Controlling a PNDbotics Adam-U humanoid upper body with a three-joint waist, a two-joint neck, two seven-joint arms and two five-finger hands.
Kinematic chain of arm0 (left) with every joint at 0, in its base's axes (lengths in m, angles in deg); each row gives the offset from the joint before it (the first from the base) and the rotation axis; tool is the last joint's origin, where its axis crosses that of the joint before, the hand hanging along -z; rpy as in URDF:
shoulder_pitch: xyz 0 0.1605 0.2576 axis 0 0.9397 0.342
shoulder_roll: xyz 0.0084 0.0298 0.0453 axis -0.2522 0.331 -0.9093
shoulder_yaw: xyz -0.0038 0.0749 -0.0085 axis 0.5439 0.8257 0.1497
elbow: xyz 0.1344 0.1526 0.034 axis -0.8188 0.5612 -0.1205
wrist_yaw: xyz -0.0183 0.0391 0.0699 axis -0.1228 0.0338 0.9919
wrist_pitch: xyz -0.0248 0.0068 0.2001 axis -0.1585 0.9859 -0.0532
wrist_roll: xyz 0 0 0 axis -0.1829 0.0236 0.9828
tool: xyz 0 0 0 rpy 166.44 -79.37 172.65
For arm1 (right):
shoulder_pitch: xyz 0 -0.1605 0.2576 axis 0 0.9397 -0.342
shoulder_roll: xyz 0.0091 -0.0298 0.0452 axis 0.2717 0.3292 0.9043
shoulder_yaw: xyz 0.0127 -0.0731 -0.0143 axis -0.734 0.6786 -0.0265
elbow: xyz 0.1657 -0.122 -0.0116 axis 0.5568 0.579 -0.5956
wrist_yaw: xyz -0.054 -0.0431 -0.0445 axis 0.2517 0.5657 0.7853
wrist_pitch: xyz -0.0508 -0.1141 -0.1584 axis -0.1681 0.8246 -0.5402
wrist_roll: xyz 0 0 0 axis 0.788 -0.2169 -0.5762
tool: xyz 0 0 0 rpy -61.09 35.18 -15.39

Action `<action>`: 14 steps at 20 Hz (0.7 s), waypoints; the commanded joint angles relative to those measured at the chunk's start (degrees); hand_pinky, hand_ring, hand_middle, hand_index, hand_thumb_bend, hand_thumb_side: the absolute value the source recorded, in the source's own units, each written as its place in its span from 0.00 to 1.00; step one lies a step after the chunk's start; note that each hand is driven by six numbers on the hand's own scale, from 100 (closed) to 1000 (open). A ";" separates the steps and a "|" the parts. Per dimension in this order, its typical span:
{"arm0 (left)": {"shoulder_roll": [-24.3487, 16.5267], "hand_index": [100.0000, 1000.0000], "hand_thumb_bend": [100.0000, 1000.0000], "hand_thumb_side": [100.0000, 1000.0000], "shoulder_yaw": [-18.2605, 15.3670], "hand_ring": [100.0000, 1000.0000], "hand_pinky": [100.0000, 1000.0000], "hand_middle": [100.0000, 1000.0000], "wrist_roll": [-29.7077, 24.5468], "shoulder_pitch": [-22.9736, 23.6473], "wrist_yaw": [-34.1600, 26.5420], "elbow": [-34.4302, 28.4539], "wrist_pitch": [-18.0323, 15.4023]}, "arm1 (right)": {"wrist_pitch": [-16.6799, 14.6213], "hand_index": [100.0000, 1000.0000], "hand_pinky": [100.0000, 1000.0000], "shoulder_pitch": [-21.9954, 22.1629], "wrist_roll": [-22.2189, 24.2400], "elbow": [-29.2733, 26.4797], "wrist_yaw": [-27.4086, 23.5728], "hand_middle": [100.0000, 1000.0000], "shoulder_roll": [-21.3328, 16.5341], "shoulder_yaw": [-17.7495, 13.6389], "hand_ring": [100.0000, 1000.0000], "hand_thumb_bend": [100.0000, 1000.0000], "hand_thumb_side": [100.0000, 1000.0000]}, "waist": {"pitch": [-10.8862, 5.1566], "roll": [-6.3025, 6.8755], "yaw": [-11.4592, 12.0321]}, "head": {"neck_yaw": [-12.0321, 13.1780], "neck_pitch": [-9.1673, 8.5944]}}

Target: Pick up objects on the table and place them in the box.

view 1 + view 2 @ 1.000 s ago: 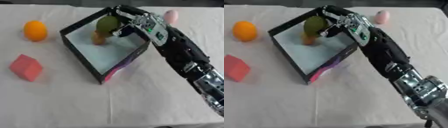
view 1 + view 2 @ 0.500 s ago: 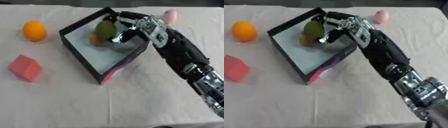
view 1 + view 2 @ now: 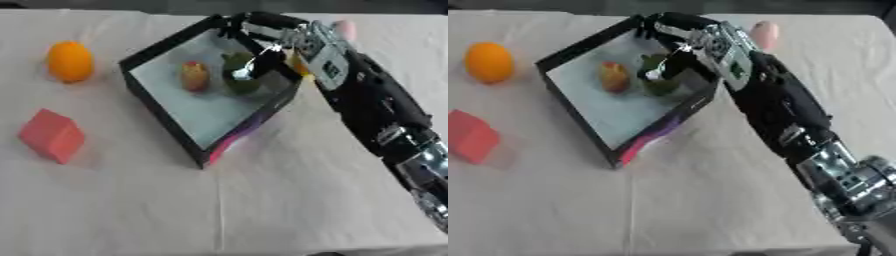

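While my right hand hangs over the far corner of the box, its fingers are spread wide and hold nothing. Inside the box a green fruit lies just under them, beside a small yellow-red fruit. Left of the box, on the worktop, rest an orange and a red block.

Looks like a lab/test bench, not a home. White cloth is covering the whole table under the hand, w/ fold creases showing. Props are lying spread out as for a trial: black box under the hand, orange and red block well to its left, pink thing just to its right.
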 commanded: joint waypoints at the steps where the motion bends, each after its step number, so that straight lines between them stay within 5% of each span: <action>1: -1.60 0.80 0.00 0.61 -0.55 0.76 0.88 0.70 1.79 -0.11 0.02 -1.00 -0.40 | 0.85 1.00 0.99 -1.12 0.31 -3.67 -2.06 0.82 -2.34 -0.83 0.82 0.36 0.30 | -2.39 -0.22 -0.13 | 0.14 -0.43; 14: -1.99 0.80 0.00 0.61 -0.31 0.76 0.88 0.70 6.30 0.84 -0.89 -1.00 -0.41 | 7.01 1.00 0.98 -0.37 0.86 -10.04 -8.66 0.82 -7.51 -3.62 0.82 0.25 0.12 | -2.55 -0.32 -1.02 | 1.33 -1.21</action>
